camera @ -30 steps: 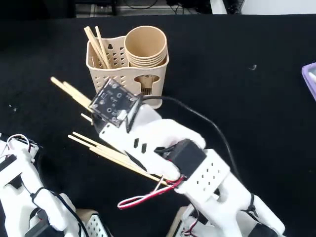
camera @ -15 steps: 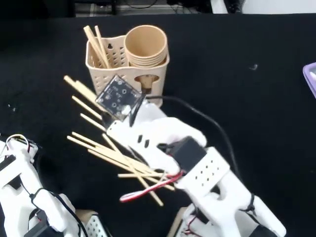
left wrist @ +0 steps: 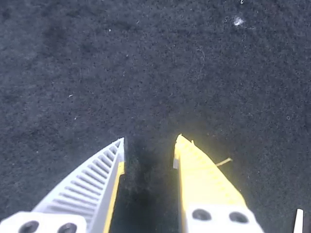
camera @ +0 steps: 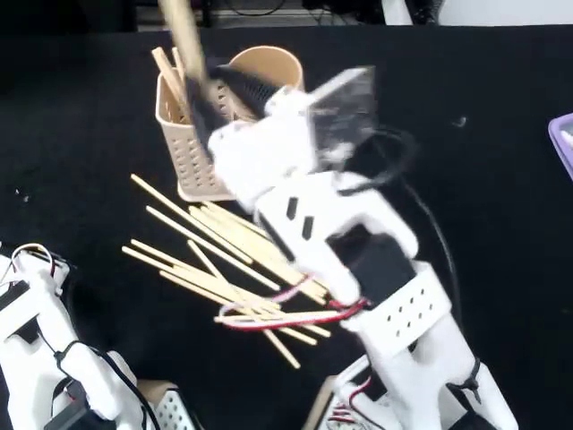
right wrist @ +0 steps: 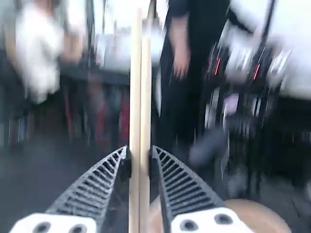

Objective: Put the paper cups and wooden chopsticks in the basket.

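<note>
Black table (camera: 501, 224) carries the basket (camera: 179, 152) — cups (camera: 273, 63) nested inside, more chopsticks (camera: 235, 242) strewn beside it. Right gripper (right wrist: 140, 160) clamps two sticks (right wrist: 139, 73) over the basket; light, stiff, slippery — likely best pinched mid-length. Left gripper (left wrist: 148, 145) hangs, fingers apart.

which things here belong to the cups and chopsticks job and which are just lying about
Job: basket; paper cups stacked in it; loose chopsticks on the table; held chopsticks pinched in the right tool.
Lying about: purple object at the table's right edge; left tool, open over the table.
</note>
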You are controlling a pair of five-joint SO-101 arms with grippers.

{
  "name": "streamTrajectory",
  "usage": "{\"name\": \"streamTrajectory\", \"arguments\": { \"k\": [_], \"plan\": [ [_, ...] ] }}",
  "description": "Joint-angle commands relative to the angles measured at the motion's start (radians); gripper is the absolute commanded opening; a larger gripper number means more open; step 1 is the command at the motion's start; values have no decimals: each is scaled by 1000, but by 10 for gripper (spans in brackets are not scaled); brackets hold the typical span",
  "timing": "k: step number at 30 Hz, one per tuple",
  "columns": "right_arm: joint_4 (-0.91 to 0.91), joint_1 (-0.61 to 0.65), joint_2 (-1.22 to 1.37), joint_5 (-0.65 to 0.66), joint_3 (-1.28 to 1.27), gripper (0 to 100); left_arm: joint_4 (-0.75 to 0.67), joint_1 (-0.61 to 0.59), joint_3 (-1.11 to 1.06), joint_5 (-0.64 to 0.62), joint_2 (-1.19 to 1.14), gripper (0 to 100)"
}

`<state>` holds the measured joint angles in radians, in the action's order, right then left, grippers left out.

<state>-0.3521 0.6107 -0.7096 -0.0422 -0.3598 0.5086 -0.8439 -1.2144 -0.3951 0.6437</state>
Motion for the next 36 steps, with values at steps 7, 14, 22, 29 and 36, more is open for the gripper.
{"name": "streamTrajectory", "arguments": {
  "k": [7, 14, 22, 29, 36],
  "plan": [
    [473, -91, 285, -9, 67, 11, -9, 12, 15, 12, 25, 170],
    [497, -91, 522, -9, 174, 11, -9, 12, 15, 12, 25, 170],
    [497, -91, 645, -9, 189, 11, -9, 12, 15, 12, 25, 170],
    [313, -81, 593, -12, 156, 91, -9, 12, 15, 12, 25, 170],
    [-127, -83, 394, -17, 176, 230, -11, 12, 15, 12, 25, 170]
  ]
}}
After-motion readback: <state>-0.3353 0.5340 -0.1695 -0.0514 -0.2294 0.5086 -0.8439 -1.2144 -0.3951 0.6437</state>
